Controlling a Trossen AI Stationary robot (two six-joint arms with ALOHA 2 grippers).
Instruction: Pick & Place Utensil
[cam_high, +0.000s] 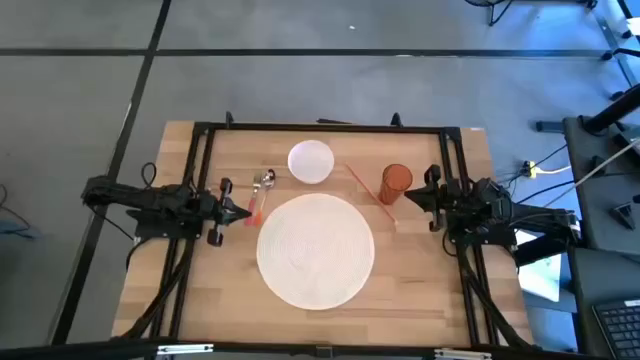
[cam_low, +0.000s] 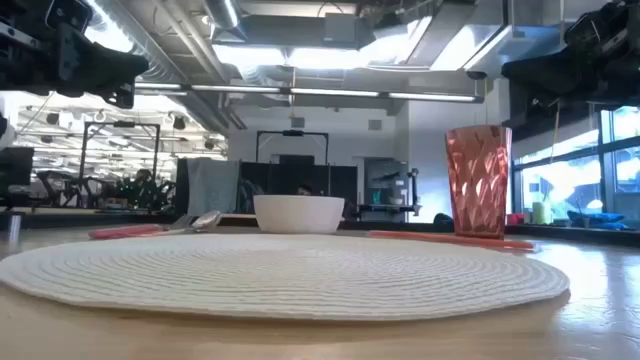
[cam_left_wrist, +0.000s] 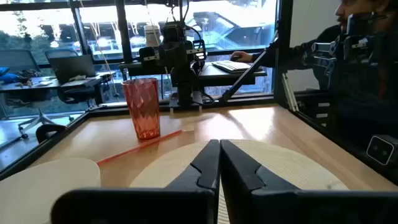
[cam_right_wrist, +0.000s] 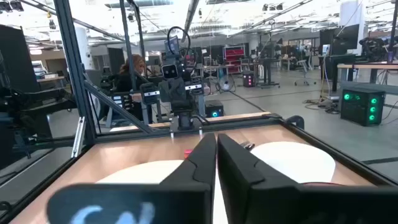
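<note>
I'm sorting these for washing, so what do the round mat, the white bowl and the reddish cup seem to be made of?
The round mat looks like woven cord or fibre, matte: concentric ribbed rings cover it. The white bowl seems glazed ceramic or hard plastic, smooth and plain; the look leaves that open. The reddish cup is probably translucent plastic, possibly glass, with a faceted diamond pattern that light passes through.

Faceted red cup (cam_low: 478, 180), white bowl (cam_low: 299, 213)

Overhead camera straight down on the pale wooden counter (cam_high: 180, 290), low camera level at its surface, wrist cameras facing each other, all sharing the round white woven placemat (cam_high: 316, 250).
</note>
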